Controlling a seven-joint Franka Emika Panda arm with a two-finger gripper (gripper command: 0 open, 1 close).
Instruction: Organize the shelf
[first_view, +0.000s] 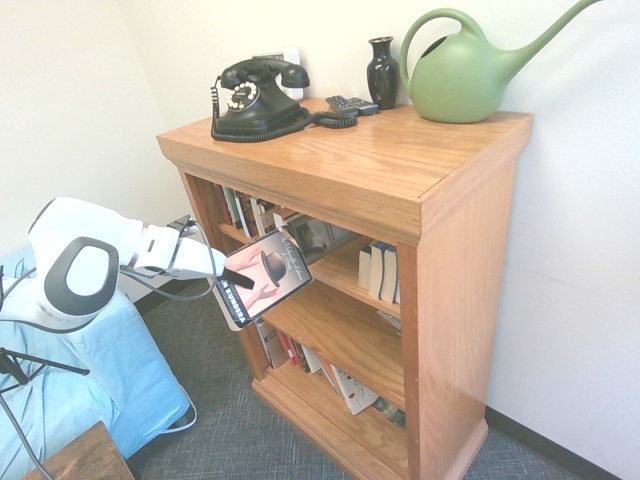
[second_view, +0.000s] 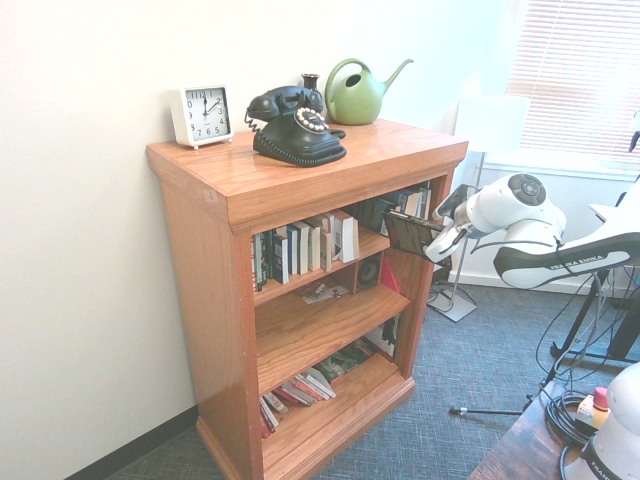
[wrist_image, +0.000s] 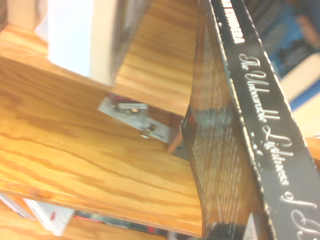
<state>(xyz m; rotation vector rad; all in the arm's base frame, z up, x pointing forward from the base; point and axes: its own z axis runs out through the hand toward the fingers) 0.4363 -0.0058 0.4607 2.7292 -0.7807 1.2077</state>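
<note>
The shelf (first_view: 380, 150) is an orange-brown oak bookcase with three tiers, also seen from its other side (second_view: 300, 175). My gripper (first_view: 238, 277) is shut on a dark paperback book (first_view: 268, 278) with a bowler hat on its cover. I hold it tilted, just in front of the shelf's open side at the height of the top and middle tiers. From the other side the book (second_view: 410, 232) hangs at the shelf's right front corner with the gripper (second_view: 432, 246) to the right of it. In the wrist view the book's black spine (wrist_image: 260, 130) crosses over the bare middle board (wrist_image: 75, 150).
On top stand a black dial telephone (first_view: 255, 98), a dark vase (first_view: 382, 70), a green watering can (first_view: 462, 72), a remote (first_view: 350, 103) and a white clock (second_view: 202, 114). Upright books (second_view: 300, 248) fill the top tier; books (second_view: 300, 388) lie on the bottom one. A small flat item (second_view: 325, 293) rests mid-tier.
</note>
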